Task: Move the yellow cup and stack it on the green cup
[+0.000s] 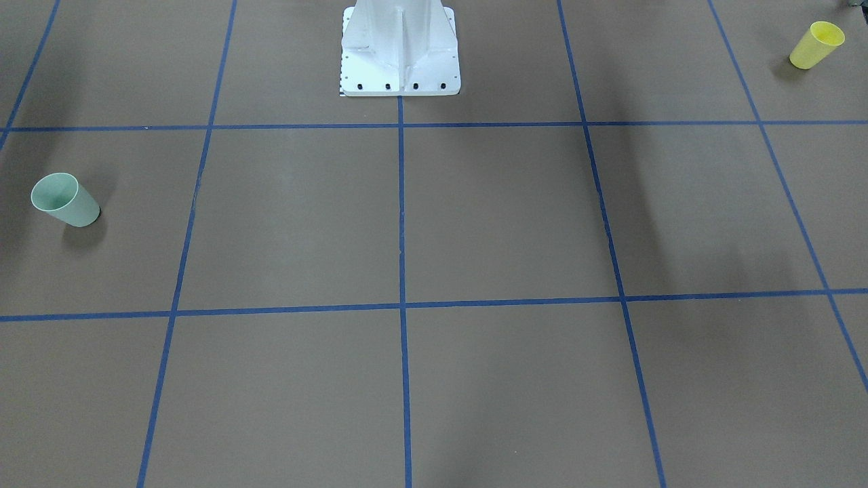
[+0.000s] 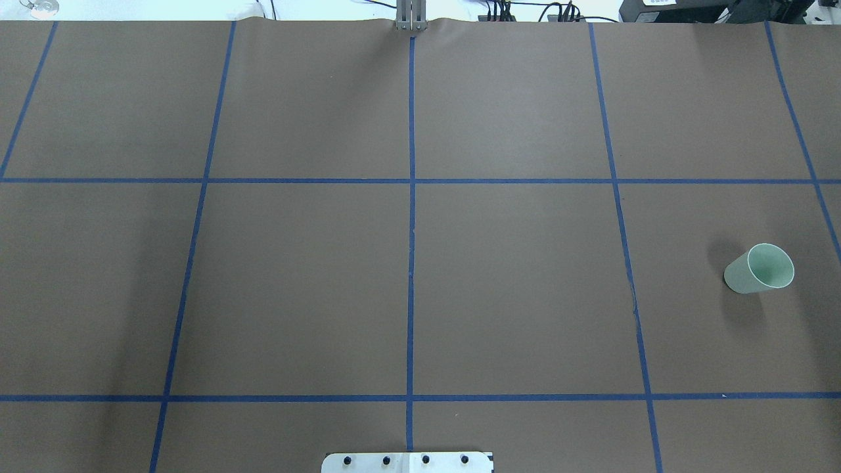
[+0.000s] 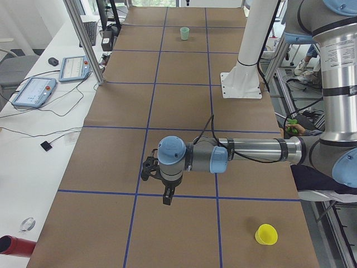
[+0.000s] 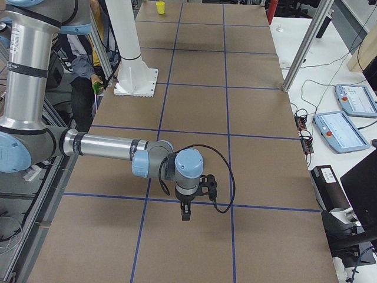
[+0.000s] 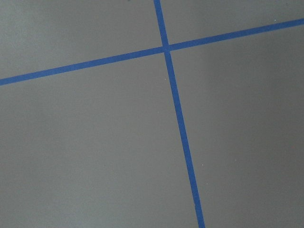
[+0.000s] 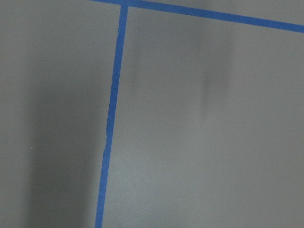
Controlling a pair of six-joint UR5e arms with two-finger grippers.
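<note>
Tapered yellow cup [image 1: 816, 45], green cup [image 1: 66, 199] (both smooth-walled), well apart.

The yellow cup [image 1: 817, 45] and green cup [image 1: 66, 200] look smooth plastic, the paper [image 1: 508, 224] matt.

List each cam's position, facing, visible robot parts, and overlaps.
Front-facing: across the table, facing the robot, steeply down; white base, green cup, yellow cup.
Overhead: behind the robot, looking forward and down; white base edge, green cup.
Exterior left: table end, looking along it; left arm near, both cups.
Exterior right: opposite end; right arm near, yellow cup far.
Left wrist: down at blue tape cross; no jaws.
Right wrist: down at blue tape; no jaws.
Shared: front-facing and exterior left show both cups.
</note>
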